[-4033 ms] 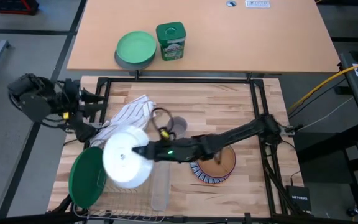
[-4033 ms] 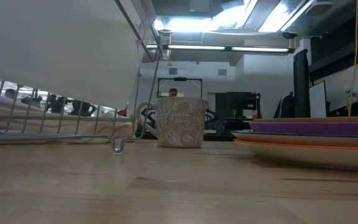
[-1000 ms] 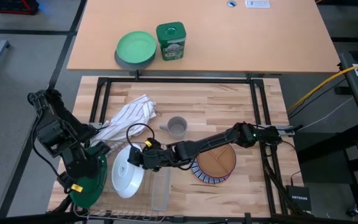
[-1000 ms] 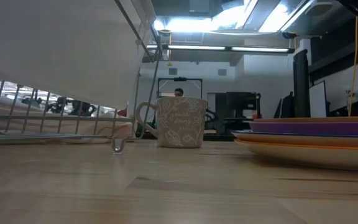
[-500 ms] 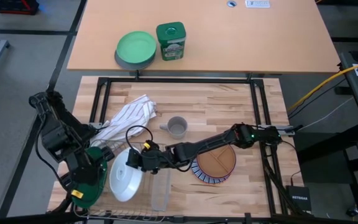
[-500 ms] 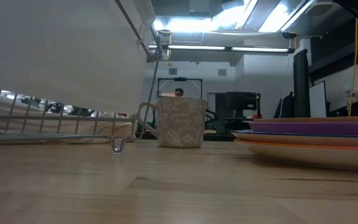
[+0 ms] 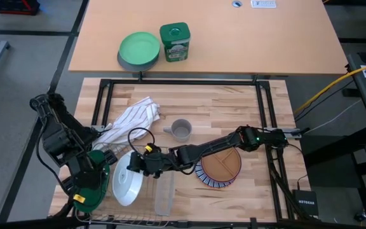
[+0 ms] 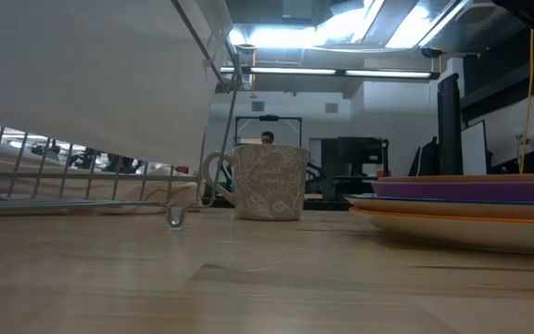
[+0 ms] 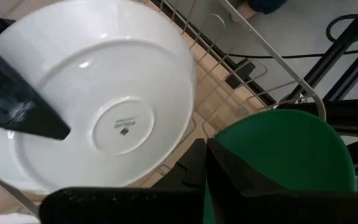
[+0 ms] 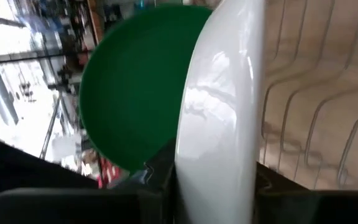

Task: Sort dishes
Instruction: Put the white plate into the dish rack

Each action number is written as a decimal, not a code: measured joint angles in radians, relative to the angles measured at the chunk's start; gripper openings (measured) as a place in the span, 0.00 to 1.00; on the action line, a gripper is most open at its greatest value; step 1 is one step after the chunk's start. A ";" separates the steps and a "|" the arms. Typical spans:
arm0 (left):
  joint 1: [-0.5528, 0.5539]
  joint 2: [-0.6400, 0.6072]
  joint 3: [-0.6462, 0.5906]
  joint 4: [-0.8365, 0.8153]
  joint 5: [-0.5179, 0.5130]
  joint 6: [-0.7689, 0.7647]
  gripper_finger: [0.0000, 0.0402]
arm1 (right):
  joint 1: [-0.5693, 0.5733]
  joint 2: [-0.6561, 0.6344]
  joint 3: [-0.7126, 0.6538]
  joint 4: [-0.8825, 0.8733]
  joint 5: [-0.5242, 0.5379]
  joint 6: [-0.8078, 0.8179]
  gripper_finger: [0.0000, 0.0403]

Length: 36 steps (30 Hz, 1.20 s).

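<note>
A white plate (image 7: 124, 186) stands nearly on edge in the wire rack (image 7: 107, 216) at the table's near left, its rim (image 10: 219, 112) between the fingers of my right gripper (image 7: 135, 170). Left of it, the dark green plate (image 7: 94, 184) also stands in the rack, with my left gripper (image 7: 84, 187) shut at its upper rim. A stack of plates (image 7: 220, 168), brown on top with a striped one under it, lies flat on the table at the near right. My left gripper pinches the dark green plate's upper rim (image 9: 229, 146) between its two fingers, from above and slanting down; the plate stands on edge in the rack. My right gripper has the white plate's rim (image 10: 185, 168) between its fingers, one finger (image 9: 17, 106) on the plate's underside. It comes nearly level from the table's right. The plate stands steeply in the rack.
A grey mug (image 7: 182, 130) and a striped cloth (image 7: 132, 117) lie behind the rack. On the far table are a light green plate on a grey bowl (image 7: 138, 51) and a green tin (image 7: 174, 41). My right arm (image 7: 215, 147) stretches over the table's middle.
My right gripper has gone a little toward the table's left edge with the white plate. The plate has tipped steeper, closer to the dark green plate, and shows narrower from above.
</note>
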 joint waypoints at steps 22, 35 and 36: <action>0.000 0.000 0.000 0.013 -0.019 0.079 0.01 | 0.000 0.001 0.000 0.001 -0.046 0.047 0.23; 0.000 0.000 0.000 0.019 -0.120 0.244 0.01 | 0.000 0.001 0.002 0.016 -0.046 0.050 0.34; 0.000 0.000 0.000 0.019 -0.125 0.255 0.01 | 0.000 0.001 0.002 0.018 -0.040 0.050 0.36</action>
